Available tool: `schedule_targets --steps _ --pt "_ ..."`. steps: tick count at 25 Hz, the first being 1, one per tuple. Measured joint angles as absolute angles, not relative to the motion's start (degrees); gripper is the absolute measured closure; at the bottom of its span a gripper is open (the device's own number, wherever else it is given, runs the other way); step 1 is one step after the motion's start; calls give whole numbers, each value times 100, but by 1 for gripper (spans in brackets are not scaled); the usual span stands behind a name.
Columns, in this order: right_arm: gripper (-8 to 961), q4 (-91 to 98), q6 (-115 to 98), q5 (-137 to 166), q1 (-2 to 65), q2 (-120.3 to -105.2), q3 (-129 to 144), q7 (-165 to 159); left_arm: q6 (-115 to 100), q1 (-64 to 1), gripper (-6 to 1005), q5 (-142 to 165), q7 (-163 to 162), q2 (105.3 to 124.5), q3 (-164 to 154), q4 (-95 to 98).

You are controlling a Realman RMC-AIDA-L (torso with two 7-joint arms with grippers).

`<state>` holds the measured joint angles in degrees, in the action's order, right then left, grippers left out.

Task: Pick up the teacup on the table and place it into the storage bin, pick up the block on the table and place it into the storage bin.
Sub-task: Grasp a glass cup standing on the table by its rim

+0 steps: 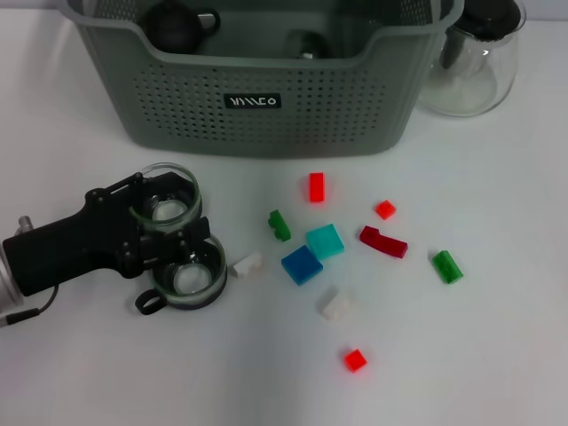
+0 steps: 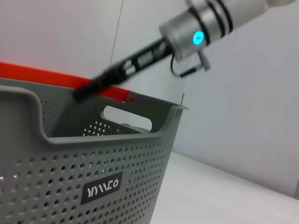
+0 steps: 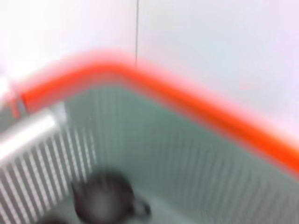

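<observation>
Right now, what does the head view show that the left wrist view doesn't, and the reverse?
Only the head view shows the left gripper above the table between two glass teacups, the scattered blocks, the pitcher, and dark items inside the bin. Only the left wrist view shows the right arm reaching over the bin's far rim. Both show the bin's perforated front and its black label.

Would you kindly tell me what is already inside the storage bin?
In the storage bin, the head view shows a dark teapot with a handle at its back left, and another dark object nearer the middle. The front wall hides the floor.
</observation>
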<state>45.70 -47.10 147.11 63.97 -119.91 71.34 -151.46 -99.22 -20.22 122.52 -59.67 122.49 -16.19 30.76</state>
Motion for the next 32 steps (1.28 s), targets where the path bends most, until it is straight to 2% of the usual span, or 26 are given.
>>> schedule_targets --steps 4,6,11,15,18,22,25,30,32 --pt "624 6359 -5022 12995 5289 -11989 6948 -14220 -9920 -2022 141 12249 -5962 12243 -1608 3075" --pt "544 7110 -5309 11464 4464 -11984 6909 -13155 -9923 -2022 141 12243 -5950 12243 -1602 3076" --pt "360 7541 -7260 8804 2832 -11889 6468 -10769 -9924 -2022 141 12221 -5941 12226 -1600 3076" --pt "266 7419 -9143 8533 2052 -11861 5624 -9642 -9932 -2050 140 12225 -5969 12207 -1599 3095" --pt "269 7309 -10040 9522 1759 -11856 5163 -9267 -9968 -2075 142 12245 -5993 12199 -1607 3120" --pt "272 7080 -10354 10885 1675 -11931 4795 -9065 -10121 -2083 145 12346 -6458 12192 -1688 3456" --pt "272 6887 -10410 11234 1706 -11960 4643 -8987 -10537 -2096 147 12639 -7444 12211 -1991 4442" --pt "271 6633 -10439 11365 1893 -11930 4561 -8977 -11268 -2013 151 13077 -8979 12454 -3224 7052" --pt "271 6502 -10450 11396 1999 -11901 4546 -8996 -11540 -1988 153 13105 -9479 12472 -3842 7933"
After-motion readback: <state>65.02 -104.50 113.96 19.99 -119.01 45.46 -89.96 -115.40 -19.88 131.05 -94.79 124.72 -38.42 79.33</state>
